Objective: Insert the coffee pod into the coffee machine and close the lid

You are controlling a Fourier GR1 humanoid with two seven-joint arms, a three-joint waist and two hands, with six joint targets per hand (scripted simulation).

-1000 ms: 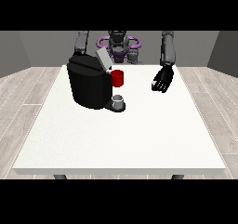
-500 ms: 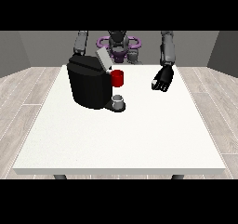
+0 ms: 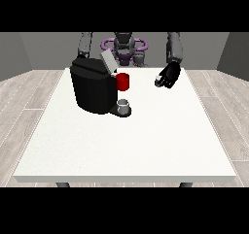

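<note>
The black coffee machine point(image 3: 92, 90) stands on the left half of the table, and its grey lid point(image 3: 108, 62) is tilted up and open. A small grey cup point(image 3: 124, 104) sits on its front tray. The hand at the view's right point(image 3: 168, 75) hangs above the table to the right of the machine. Its fingers are curled round a small pale coffee pod point(image 3: 158, 78), of which only a speck shows. The other arm point(image 3: 85, 44) runs down behind the machine, which hides its hand.
A red pod holder is fixed to the machine's right side, between it and the pod hand. The white table point(image 3: 131, 145) stretches wide towards the camera. The robot's torso point(image 3: 124, 48) is at the far edge.
The hand at the view's right has risen a little and drifted slightly towards the machine, still holding the pod. The machine, lid and pod holder have not moved.
</note>
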